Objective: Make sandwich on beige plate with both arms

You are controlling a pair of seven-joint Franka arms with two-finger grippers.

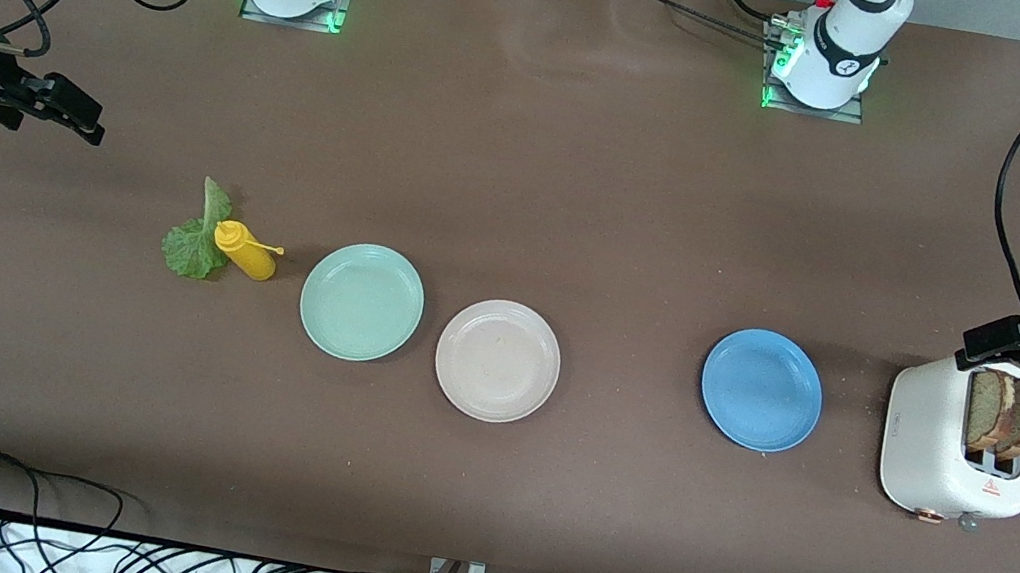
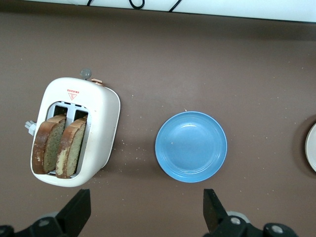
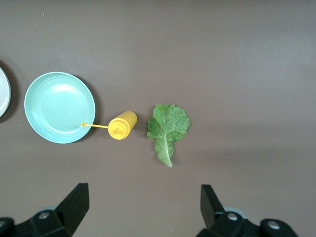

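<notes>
Brown bench (image 1: 526,178) in the front view carries the empty beige plate (image 1: 497,360) between a mint plate (image 1: 361,301) and a blue plate (image 1: 761,390). 2 bread slices (image 1: 1007,411) stand in the toaster (image 1: 935,451); lettuce (image 1: 195,240) touches a mustard bottle (image 1: 244,251). Left wrist view: left claw (image 2: 143,212) wide, over bare bench beside toaster and blue plate. Right wrist view: right claw (image 3: 143,210) wide, over bare bench near the lettuce.

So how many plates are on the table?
3, in a row. The mint green plate is beside the yellow bottle, the beige plate sits next to it, and the blue plate is nearest the toaster.
</notes>
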